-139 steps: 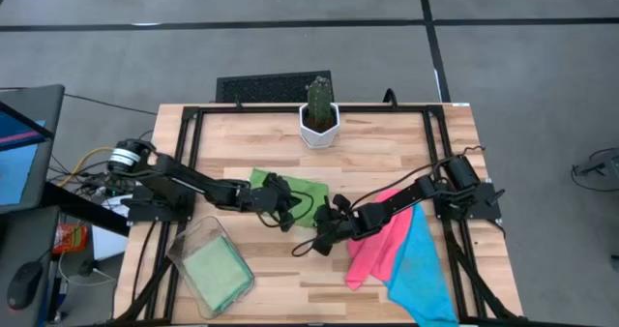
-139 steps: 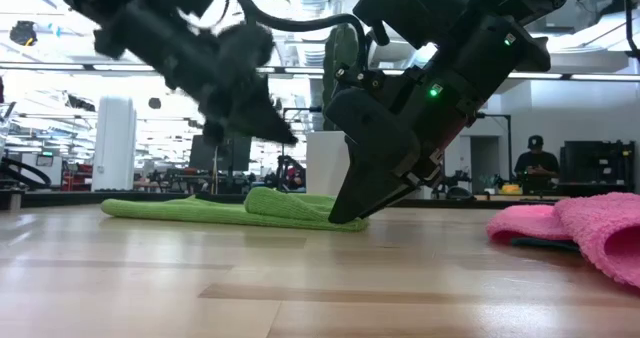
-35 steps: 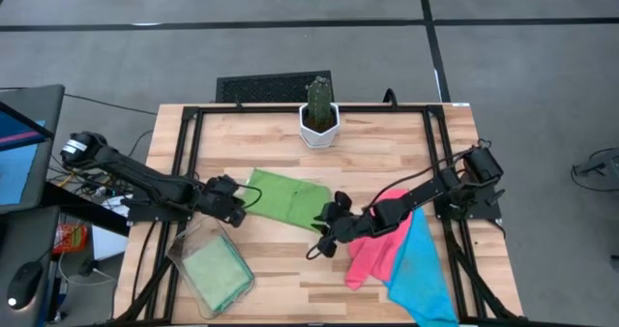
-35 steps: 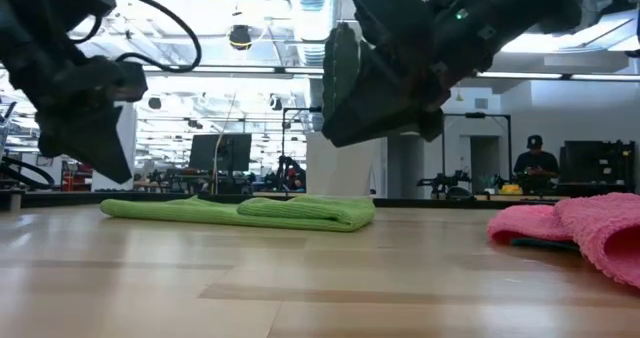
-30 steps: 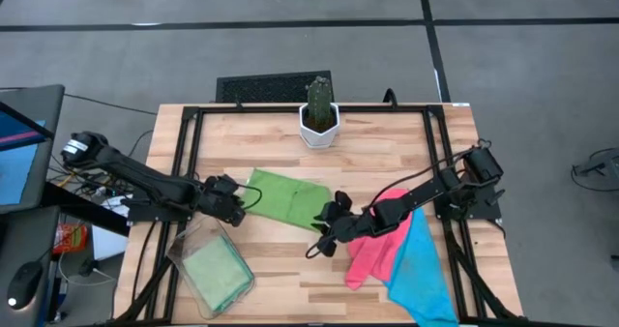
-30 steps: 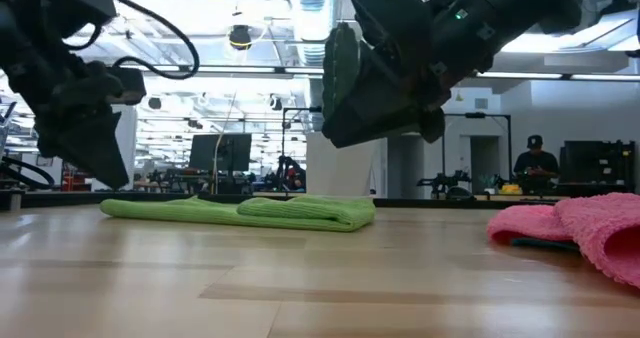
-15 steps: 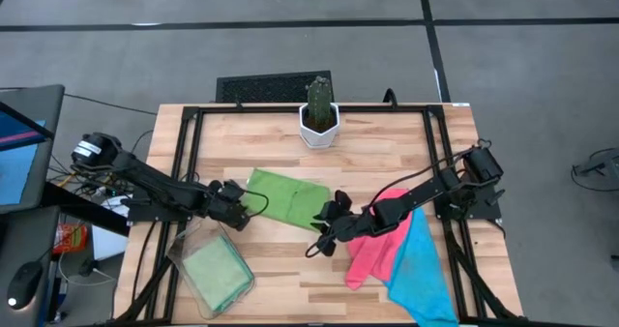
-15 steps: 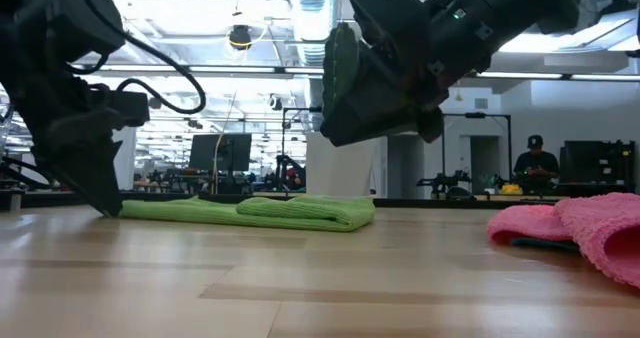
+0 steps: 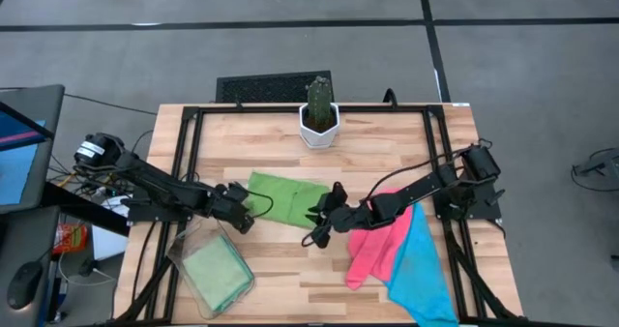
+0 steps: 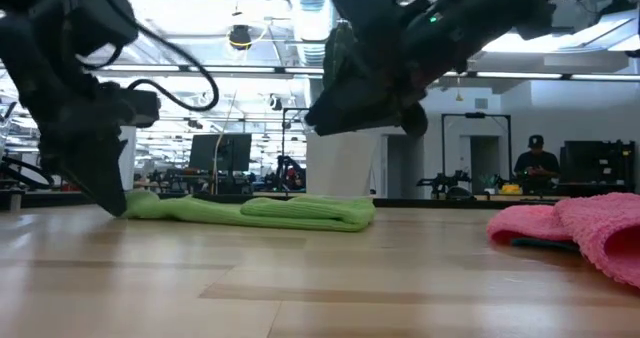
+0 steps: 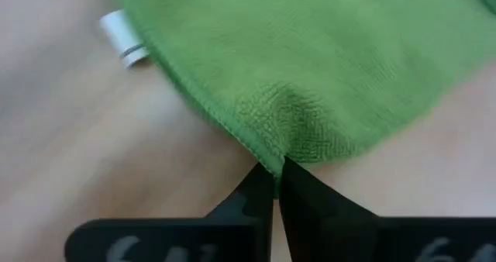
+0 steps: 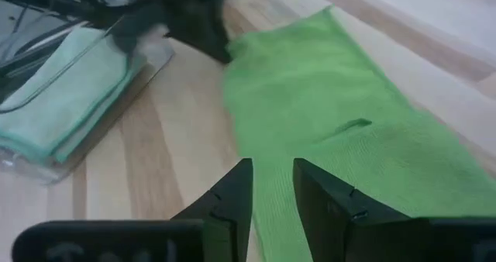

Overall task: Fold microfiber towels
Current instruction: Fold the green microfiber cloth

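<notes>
A light green microfiber towel [image 9: 287, 197], folded, lies flat on the wooden table [image 9: 387, 158]. My left gripper [image 9: 244, 211] is down at its left near end, shut on the edge. My right gripper [image 12: 273, 186] hovers open above the towel's right end [image 10: 345, 213], with nothing between its fingers. To the right, a hot pink towel [image 9: 372, 245] and a sky blue towel [image 9: 422, 269] lie crumpled and overlapping, under the right arm. My left gripper pinches the green towel's hemmed edge [image 11: 288, 147] between its two fingertips. It comes slanting down from the table's left side. The cloth bunches into a small ridge just past the fingertips. The rest of the towel lies on the table.
A clear plastic bin [image 9: 211, 264] holding a folded pale green cloth stands near the front left, close to the left arm. A potted cactus [image 9: 318, 114] stands at the far middle. A black frame [image 9: 189, 143] runs around the tabletop.
My left gripper has gone down and toward the green towel's left end and has shut on its edge, which now bunches up a little off the table. My right gripper has tipped slightly above the towel's right end.
</notes>
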`<action>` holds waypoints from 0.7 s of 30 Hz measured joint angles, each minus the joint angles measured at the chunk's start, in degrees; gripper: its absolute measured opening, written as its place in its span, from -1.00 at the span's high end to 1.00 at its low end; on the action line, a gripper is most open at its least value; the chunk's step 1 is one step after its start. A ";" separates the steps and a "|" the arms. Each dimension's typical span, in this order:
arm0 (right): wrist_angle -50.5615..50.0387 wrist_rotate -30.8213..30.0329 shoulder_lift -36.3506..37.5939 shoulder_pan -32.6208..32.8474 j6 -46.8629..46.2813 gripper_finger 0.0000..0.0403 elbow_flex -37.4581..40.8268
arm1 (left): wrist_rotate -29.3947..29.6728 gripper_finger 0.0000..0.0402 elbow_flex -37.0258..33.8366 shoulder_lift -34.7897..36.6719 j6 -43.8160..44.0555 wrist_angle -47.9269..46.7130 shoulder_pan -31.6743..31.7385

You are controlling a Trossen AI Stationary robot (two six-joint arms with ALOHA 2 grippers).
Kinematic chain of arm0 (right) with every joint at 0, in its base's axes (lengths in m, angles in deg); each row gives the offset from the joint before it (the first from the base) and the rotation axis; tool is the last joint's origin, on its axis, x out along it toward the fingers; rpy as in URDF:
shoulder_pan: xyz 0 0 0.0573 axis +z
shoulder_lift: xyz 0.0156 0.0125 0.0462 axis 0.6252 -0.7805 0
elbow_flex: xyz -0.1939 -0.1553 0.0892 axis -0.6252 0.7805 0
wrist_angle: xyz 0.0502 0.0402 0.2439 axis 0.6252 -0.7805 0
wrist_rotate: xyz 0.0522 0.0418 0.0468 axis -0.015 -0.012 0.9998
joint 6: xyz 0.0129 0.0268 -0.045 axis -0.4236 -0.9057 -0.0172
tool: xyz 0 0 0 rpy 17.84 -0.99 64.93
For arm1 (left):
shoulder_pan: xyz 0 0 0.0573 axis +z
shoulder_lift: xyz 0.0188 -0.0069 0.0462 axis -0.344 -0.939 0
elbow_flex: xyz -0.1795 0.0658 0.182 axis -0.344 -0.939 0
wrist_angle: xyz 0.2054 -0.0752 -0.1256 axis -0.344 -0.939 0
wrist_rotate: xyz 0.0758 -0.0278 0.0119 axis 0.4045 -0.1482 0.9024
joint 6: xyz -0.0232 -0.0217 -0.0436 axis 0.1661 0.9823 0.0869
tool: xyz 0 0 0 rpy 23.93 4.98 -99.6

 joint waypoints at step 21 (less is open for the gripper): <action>0.12 2.72 -14.91 -1.87 -4.90 0.82 -7.60 | -1.88 0.99 5.26 0.15 -2.29 3.19 -0.02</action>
